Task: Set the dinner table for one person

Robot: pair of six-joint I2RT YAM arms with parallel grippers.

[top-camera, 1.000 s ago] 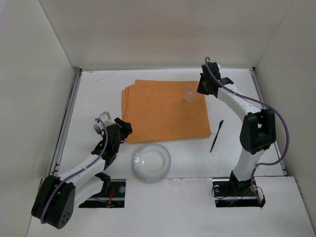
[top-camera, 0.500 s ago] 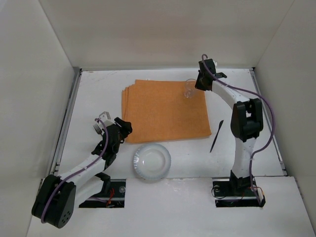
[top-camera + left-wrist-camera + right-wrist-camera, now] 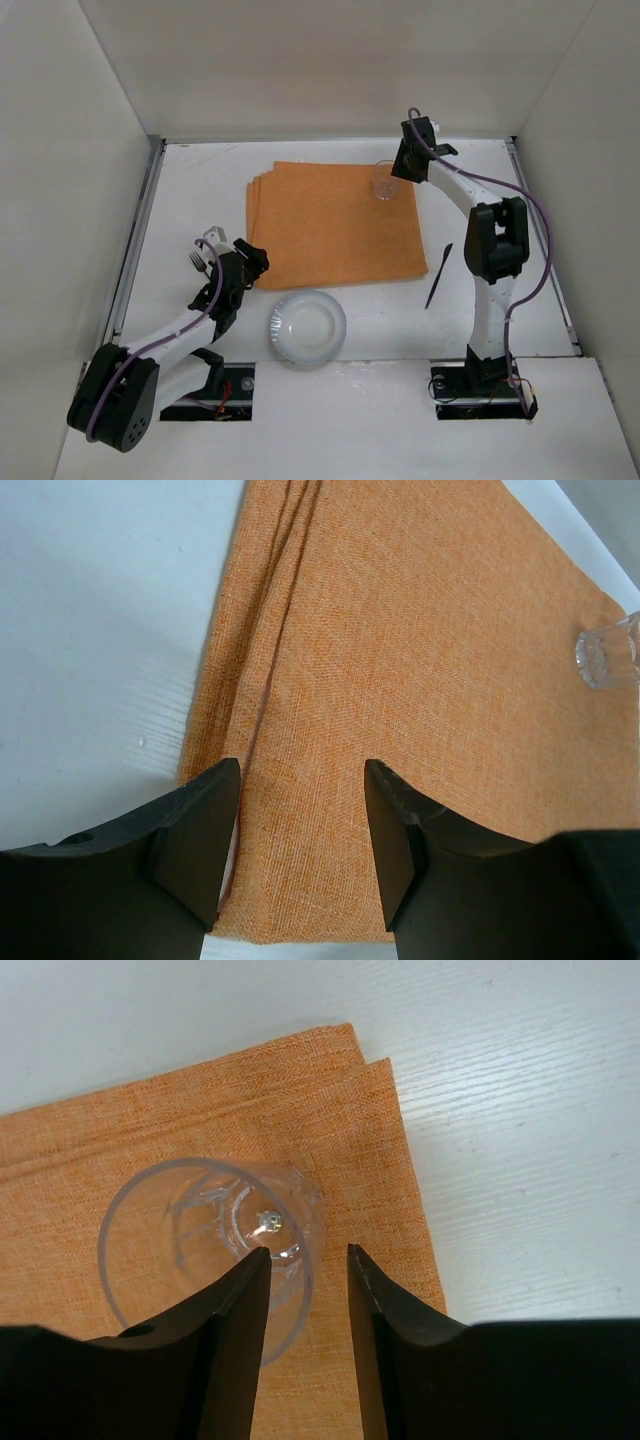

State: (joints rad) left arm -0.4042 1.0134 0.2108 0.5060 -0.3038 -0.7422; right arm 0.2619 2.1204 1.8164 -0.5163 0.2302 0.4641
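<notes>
The dinner table (image 3: 200, 190) is a white top with an orange mat (image 3: 330, 225) lying on it. A clear glass (image 3: 384, 182) stands upright on the mat's far right corner. My right gripper (image 3: 399, 167) is at it and open. In the right wrist view the glass (image 3: 190, 1250) has one finger (image 3: 235, 1300) over its mouth and the other outside, the gripper (image 3: 308, 1252) astride its wall. My left gripper (image 3: 252, 262) hangs open over the mat's near left corner (image 3: 300, 680), holding nothing.
A clear plate (image 3: 308, 328) lies on the table in front of the mat. A black knife (image 3: 438, 275) lies right of the mat. A silvery fork-like utensil (image 3: 200, 255) lies beside my left arm. Walls close the table on three sides.
My right gripper has opened and let go of the glass, which now stands on the mat. The right arm reached slightly farther back. The left arm has barely moved.
</notes>
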